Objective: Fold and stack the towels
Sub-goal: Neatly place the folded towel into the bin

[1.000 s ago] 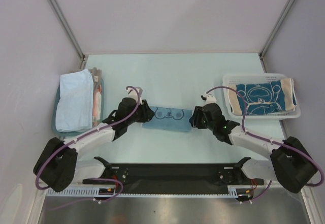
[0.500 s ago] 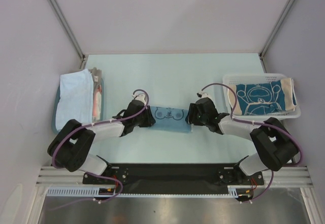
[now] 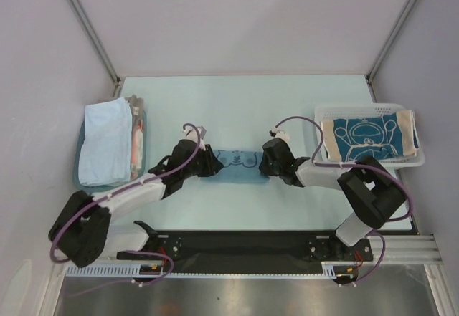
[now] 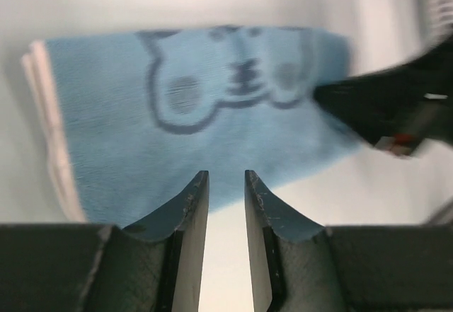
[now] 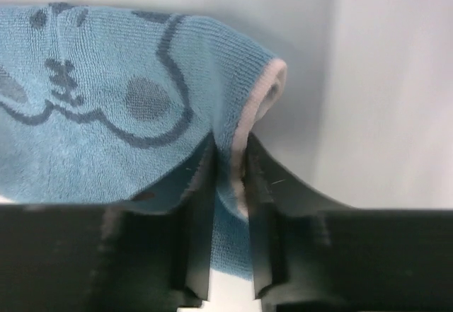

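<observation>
A blue towel point(image 3: 237, 163) with a dark bear drawing lies flat on the table between my two grippers. My left gripper point(image 3: 209, 164) is at its left end. In the left wrist view the jaws point(image 4: 226, 177) stand a narrow gap apart over the near edge of the towel point(image 4: 191, 107), with nothing between them. My right gripper point(image 3: 267, 165) is at the right end. In the right wrist view it point(image 5: 228, 153) is shut on the pale-edged folded end of the towel point(image 5: 106, 93), which is lifted a little.
A plain light blue folded towel point(image 3: 106, 142) lies on a teal tray point(image 3: 143, 126) at the left, with another cloth point(image 3: 136, 147) beside it. A dark teal towel with white line drawing point(image 3: 367, 138) hangs in a white mesh basket point(image 3: 358, 107) at the right.
Both grippers have come closer together along the blue towel, and less of it shows between them. The right arm's elbow has swung inward, toward the towel.
</observation>
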